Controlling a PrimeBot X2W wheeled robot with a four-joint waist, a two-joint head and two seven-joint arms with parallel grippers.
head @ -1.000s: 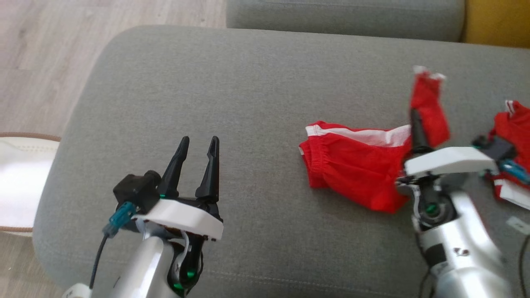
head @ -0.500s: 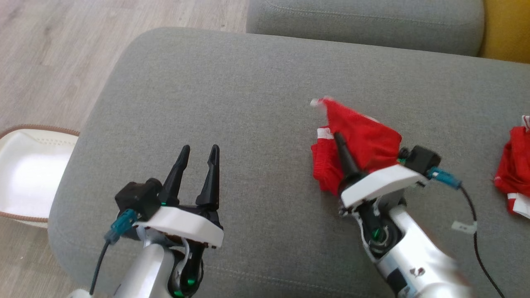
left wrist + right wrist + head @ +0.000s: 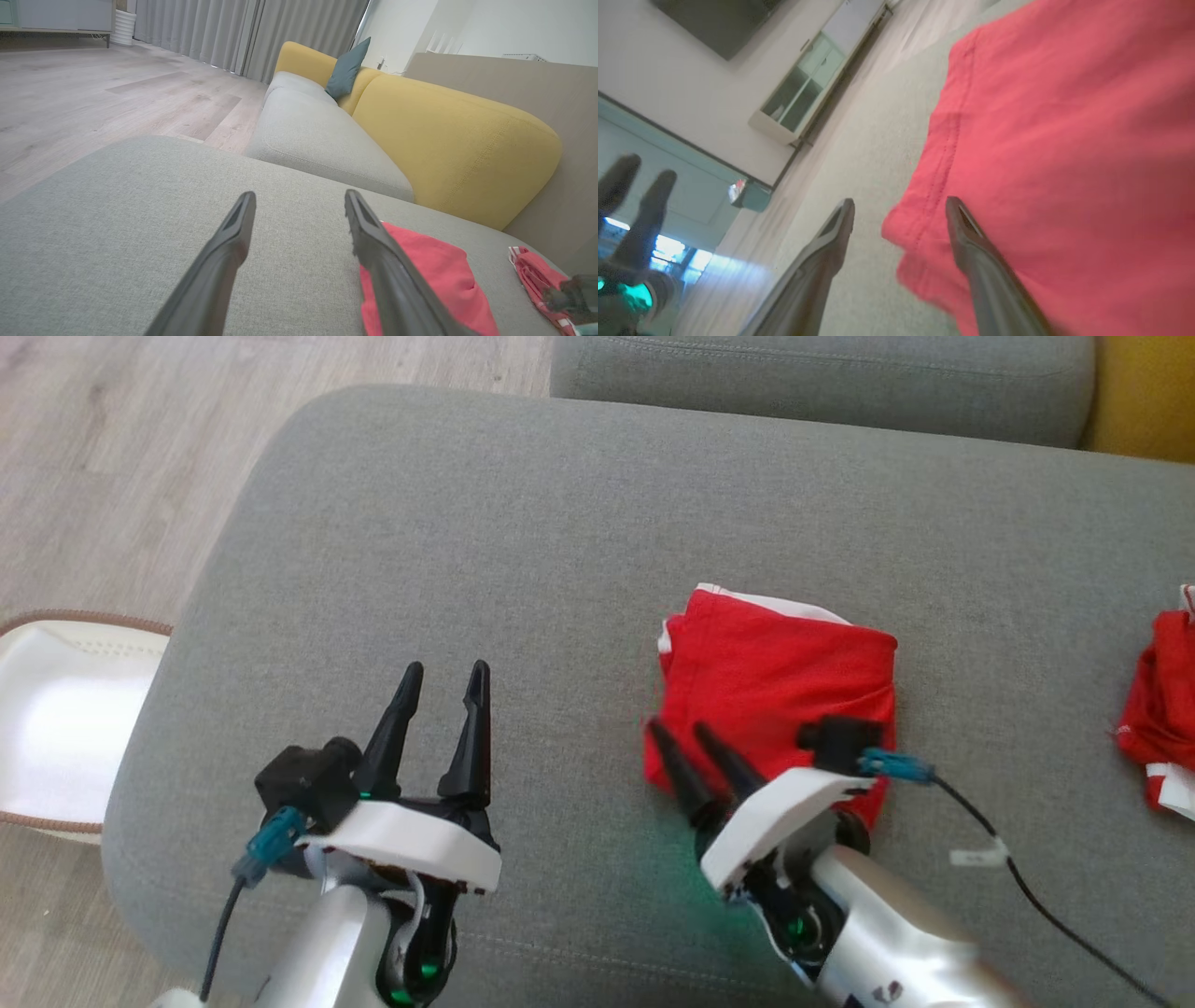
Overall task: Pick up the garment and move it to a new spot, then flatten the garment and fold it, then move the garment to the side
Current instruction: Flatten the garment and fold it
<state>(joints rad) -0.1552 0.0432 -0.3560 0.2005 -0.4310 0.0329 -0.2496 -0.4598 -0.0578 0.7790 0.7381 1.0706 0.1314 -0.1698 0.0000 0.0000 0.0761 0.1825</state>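
The garment (image 3: 775, 681) lies just ahead of the spread right jaws; the spread left jaws stand well apart.

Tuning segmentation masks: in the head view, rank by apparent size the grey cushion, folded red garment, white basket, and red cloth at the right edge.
1. grey cushion
2. folded red garment
3. white basket; close to the garment in size and cropped by the frame, so unsure
4. red cloth; also cropped

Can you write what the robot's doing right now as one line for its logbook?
red garment: folded, lying on grey cushion, not held | right gripper: open, fingers at garment's near corner | left gripper: open, empty
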